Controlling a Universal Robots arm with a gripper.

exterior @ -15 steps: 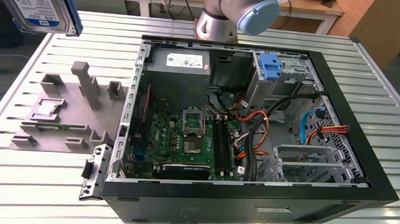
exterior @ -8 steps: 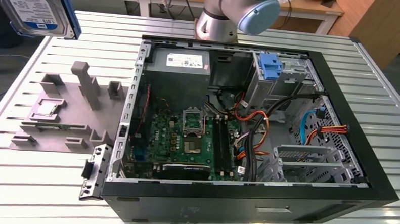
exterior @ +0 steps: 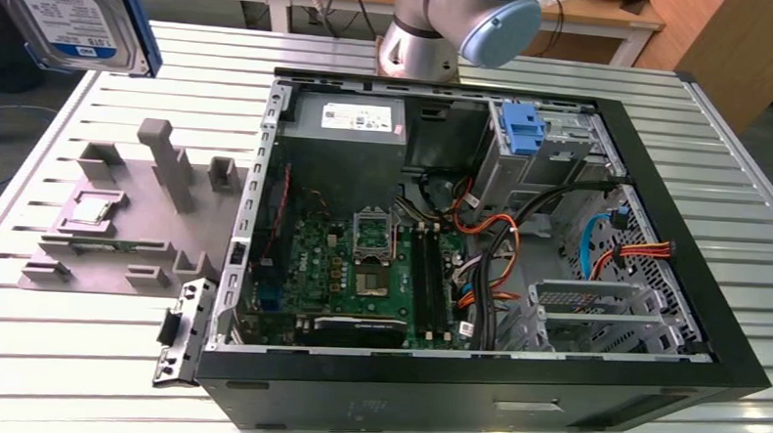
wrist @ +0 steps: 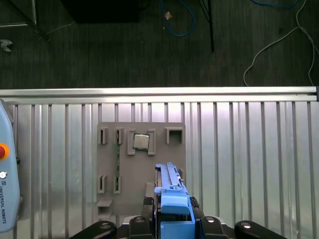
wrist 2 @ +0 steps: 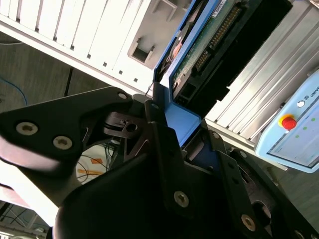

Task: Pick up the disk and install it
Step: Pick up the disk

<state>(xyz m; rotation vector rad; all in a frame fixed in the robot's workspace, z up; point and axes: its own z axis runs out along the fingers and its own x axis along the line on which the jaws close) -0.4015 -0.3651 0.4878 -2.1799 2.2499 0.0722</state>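
Note:
The disk point(exterior: 75, 17), a silver drive with a white-and-blue label in a blue bracket, hangs high above the table at the exterior view's far left. In the second wrist view my gripper point(wrist 2: 185, 133) is shut on the blue bracket end of the disk point(wrist 2: 202, 47), whose green circuit board and connector edge point away from the black fingers point(wrist 2: 160, 134). Edge-on in the first wrist view, the disk point(wrist: 169, 181) stands up from the gripper point(wrist: 172, 221), above a grey fixture plate point(wrist: 142, 169).
An open computer case point(exterior: 695, 318) lies on the slatted metal table point(exterior: 740, 183), with a grey power supply point(exterior: 345, 122) and a blue latch piece point(exterior: 526, 135) on a metal cage inside. The grey fixture point(exterior: 125, 220) holds a chip point(wrist: 141, 142). A teach pendant point(wrist 2: 294, 124) lies nearby.

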